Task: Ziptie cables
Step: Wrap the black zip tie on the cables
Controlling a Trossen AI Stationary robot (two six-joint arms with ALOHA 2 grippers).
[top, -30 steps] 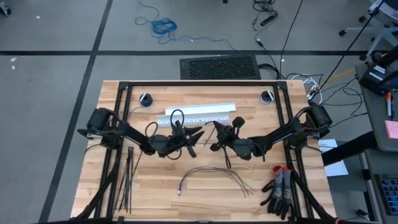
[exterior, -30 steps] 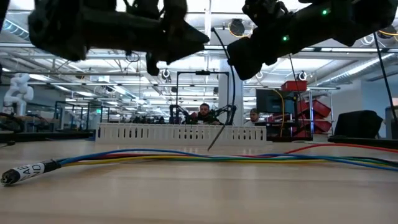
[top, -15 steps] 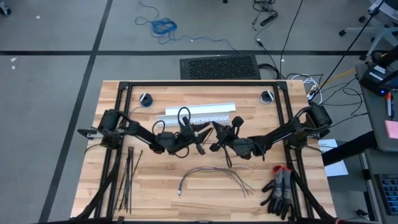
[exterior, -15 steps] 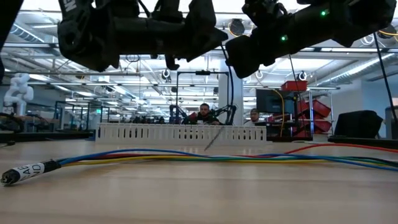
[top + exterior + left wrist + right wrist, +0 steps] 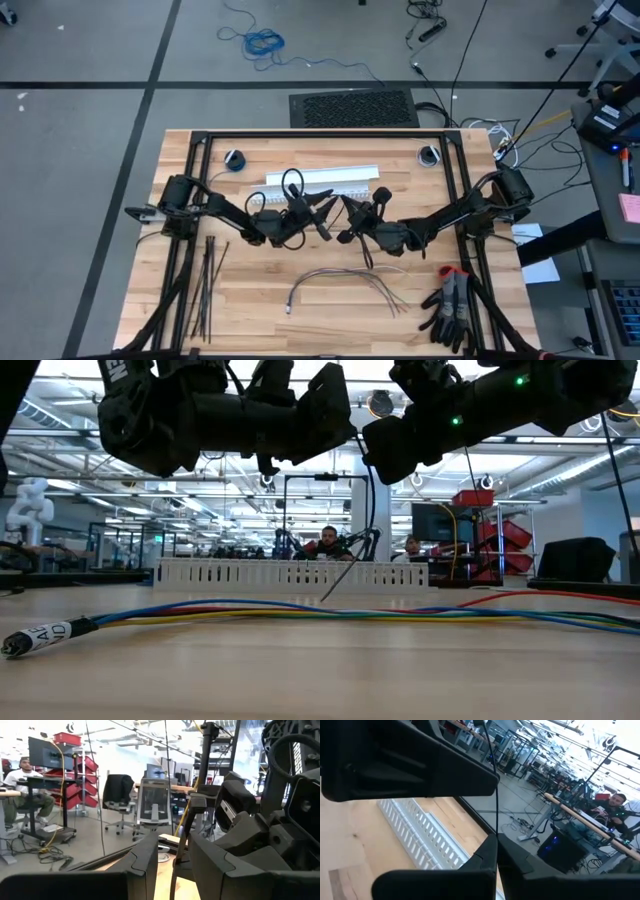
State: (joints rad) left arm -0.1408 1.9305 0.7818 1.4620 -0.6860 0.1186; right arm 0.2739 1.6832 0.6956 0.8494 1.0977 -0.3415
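Observation:
The cables (image 5: 350, 282) lie loose on the wooden table near its front; in the low view they run as coloured wires (image 5: 300, 610) to a labelled tip (image 5: 40, 635). Spare zipties (image 5: 205, 290) lie at the front left. Above the table's middle my right gripper (image 5: 347, 208) is shut on one ziptie (image 5: 340, 550). My left gripper (image 5: 328, 205) is right beside it, open, and a thin dark strip (image 5: 180, 852) stands in the gap between its fingers (image 5: 145, 862). I cannot tell whether they touch it. My right gripper pinches the black ziptie between its two shut fingertips (image 5: 496, 845). The strip (image 5: 492, 780) runs on straight past them. In the low view it slants down from the gripper, and its lower end (image 5: 324, 598) is low in front of the white channel. Whether that end touches the table does not show.
A white slotted channel (image 5: 320, 180) lies behind the grippers, toward the table's far side. Dark gloves (image 5: 450, 305) lie at the front right. Two small round parts (image 5: 234, 159) (image 5: 429, 155) sit near the far corners. People sit at desks in the room beyond.
My left gripper has moved toward the table's right and a little toward the far edge, closing on my right gripper, and has rolled at the wrist. My right gripper has kept the ziptie in place.

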